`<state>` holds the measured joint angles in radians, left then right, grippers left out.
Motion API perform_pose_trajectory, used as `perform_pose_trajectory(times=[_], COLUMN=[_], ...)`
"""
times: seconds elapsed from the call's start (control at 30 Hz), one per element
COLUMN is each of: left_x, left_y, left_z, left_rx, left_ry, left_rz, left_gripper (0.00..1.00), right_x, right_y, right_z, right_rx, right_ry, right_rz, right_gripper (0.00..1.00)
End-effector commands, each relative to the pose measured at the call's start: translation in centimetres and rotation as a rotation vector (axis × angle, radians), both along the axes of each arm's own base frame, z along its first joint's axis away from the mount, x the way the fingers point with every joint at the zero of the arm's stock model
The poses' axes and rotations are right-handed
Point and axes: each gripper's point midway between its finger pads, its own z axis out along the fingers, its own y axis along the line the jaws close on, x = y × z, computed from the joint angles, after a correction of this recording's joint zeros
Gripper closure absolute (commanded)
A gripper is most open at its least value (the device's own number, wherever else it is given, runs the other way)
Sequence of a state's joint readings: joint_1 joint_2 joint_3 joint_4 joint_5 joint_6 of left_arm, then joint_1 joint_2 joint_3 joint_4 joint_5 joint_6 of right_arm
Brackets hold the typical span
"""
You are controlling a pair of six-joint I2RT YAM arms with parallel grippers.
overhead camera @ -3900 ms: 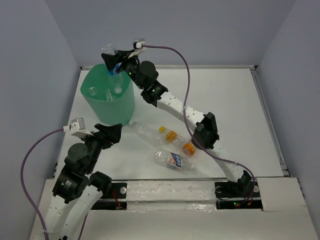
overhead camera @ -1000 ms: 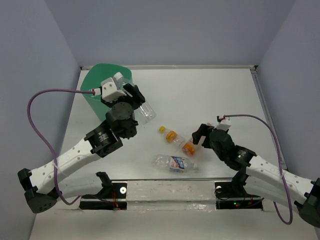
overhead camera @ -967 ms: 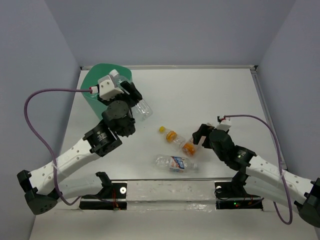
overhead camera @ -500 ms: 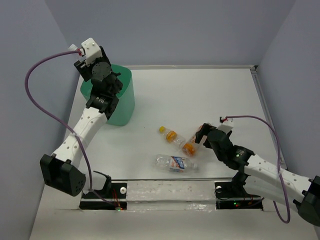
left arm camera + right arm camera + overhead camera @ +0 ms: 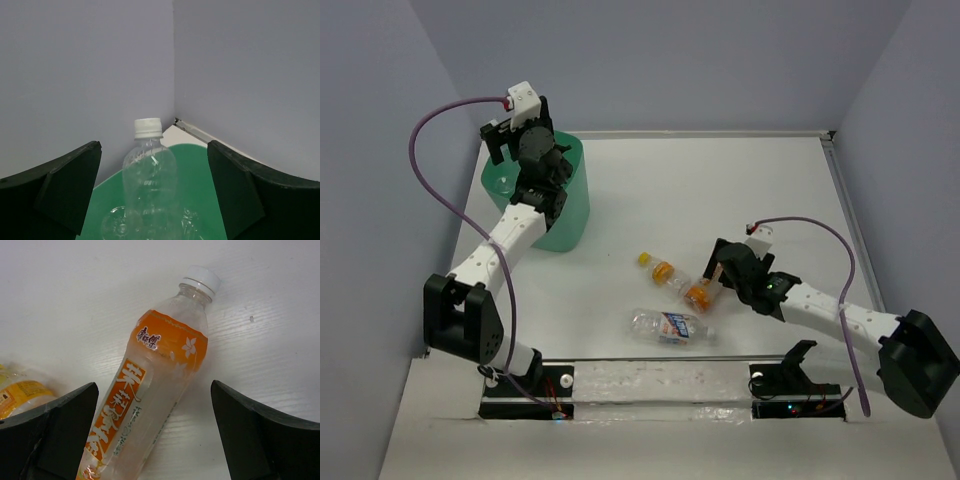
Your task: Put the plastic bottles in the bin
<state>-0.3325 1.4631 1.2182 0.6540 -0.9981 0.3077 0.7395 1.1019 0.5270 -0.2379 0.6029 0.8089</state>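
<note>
While your right gripper (image 5: 155,437) hangs spread over the orange bottle (image 5: 162,370) lying on the table (image 5: 75,290), treat it as light, crushable, slick: pinch its labelled middle. Left gripper (image 5: 155,200) gapes above the bin (image 5: 572,205).

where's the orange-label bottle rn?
Orange-label bottle lies on the table right of centre in the top view, between the yellow-capped bottle and the open right claw.
</note>
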Motion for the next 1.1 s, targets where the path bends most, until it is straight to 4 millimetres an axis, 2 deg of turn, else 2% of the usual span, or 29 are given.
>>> perform_pose_trajectory(times=[0.0, 0.1, 0.13, 0.2, 0.23, 0.27, 0.3, 0.4, 0.43, 0.47, 0.5, 0.53, 0.6, 0.67, 0.73, 0.83, 0.87, 0.97, 1.0, 1.07], left_x=[-1.3, -2.4, -3.3, -4.0, -5.0, -5.3, -6.3, -7.7, -9.1, -9.4, -10.1, -11.8, -13.8, -14.9, -16.1, -17.3, -18.1, -19.4, -19.6, -20.1], left_y=[0.0, -1.1, -1.2, -1.9, -2.2, -2.6, -3.5, -6.1, -6.4, -7.3, -8.0, -7.8, -8.1, -8.1, -7.8, -6.7, -6.1, -5.3, -5.2, -4.9], left_z=[3.7, 6.8, 8.0, 8.3, 9.5, 9.1, 9.7, 8.9, 8.6, 6.6, 6.1, 6.6, 4.9, 3.4, 2.1, 0.4, 0.1, 0.3, 0.5, 0.9], left_rx=[-0.063, -0.112, -0.125, -0.141, -0.182, -0.194, -0.208, -0.303, -0.346, -0.353, -0.369, -0.387, -0.412, -0.414, -0.413, -0.409, -0.411, -0.411, -0.412, -0.414], left_ry=[-0.124, -0.196, -0.225, -0.212, -0.258, -0.231, -0.249, -0.248, -0.266, -0.219, -0.216, -0.245, -0.229, -0.199, -0.183, -0.152, -0.164, -0.206, -0.214, -0.238], left_rz=[-0.037, -0.121, -0.145, -0.181, -0.226, -0.259, -0.336, -0.493, -0.534, -0.582, -0.619, -0.655, -0.716, -0.743, -0.760, -0.730, -0.722, -0.721, -0.720, -0.722], left_gripper=[0.01, 0.01, 0.01, 0.01, 0.01, 0.01, 0.01, 0.01, 0.01, 0.01, 0.01, 0.01, 0.01, 0.01, 0.01, 0.01, 0.01, 0.01, 0.01, 0.01], right_x=[2.9, 3.8, 4.1, 4.4, 4.6, 4.8, 5.1, 5.2, 5.3, 5.4, 5.4, 5.4, 5.2, 4.8, 4.7, 4.3, 4.0, 3.7, 3.6, 3.9], right_y=[1.7, 1.6, 1.3, 0.8, 0.8, 0.5, 0.1, 0.0, -0.2, -0.6, -0.7, -1.0, -1.5, -2.2, -3.0, -4.1, -4.7, -5.6, -5.7, -4.3], right_z=[2.4, 1.1, 0.6, -0.6, -0.8, -1.1, -1.5, -1.7, -1.7, -1.6, -1.6, -1.5, -1.5, -1.0, -0.2, 2.4, 3.7, 6.5, 8.3, 11.4], right_rx=[0.097, 0.105, 0.110, 0.094, 0.092, 0.091, 0.086, 0.080, 0.071, 0.067, 0.064, 0.058, 0.043, 0.031, 0.005, -0.025, -0.031, -0.049, -0.033, 0.023], right_ry=[-0.074, -0.048, -0.035, -0.006, -0.003, 0.001, 0.010, 0.011, 0.007, 0.004, 0.001, -0.007, -0.013, -0.023, -0.042, -0.084, -0.112, -0.166, -0.209, -0.269], right_rz=[-0.023, -0.039, -0.053, -0.073, -0.078, -0.094, -0.110, -0.122, -0.127, -0.141, -0.145, -0.154, -0.170, -0.185, -0.202, -0.208, -0.219, -0.215, -0.201, -0.147], right_gripper=[0.00, 0.00, 0.00, 0.01, 0.01, 0.02, 0.03, 0.05, 0.06, 0.10, 0.12, 0.13, 0.21, 0.25, 0.32, 0.42, 0.43, 0.44, 0.45, 0.46])
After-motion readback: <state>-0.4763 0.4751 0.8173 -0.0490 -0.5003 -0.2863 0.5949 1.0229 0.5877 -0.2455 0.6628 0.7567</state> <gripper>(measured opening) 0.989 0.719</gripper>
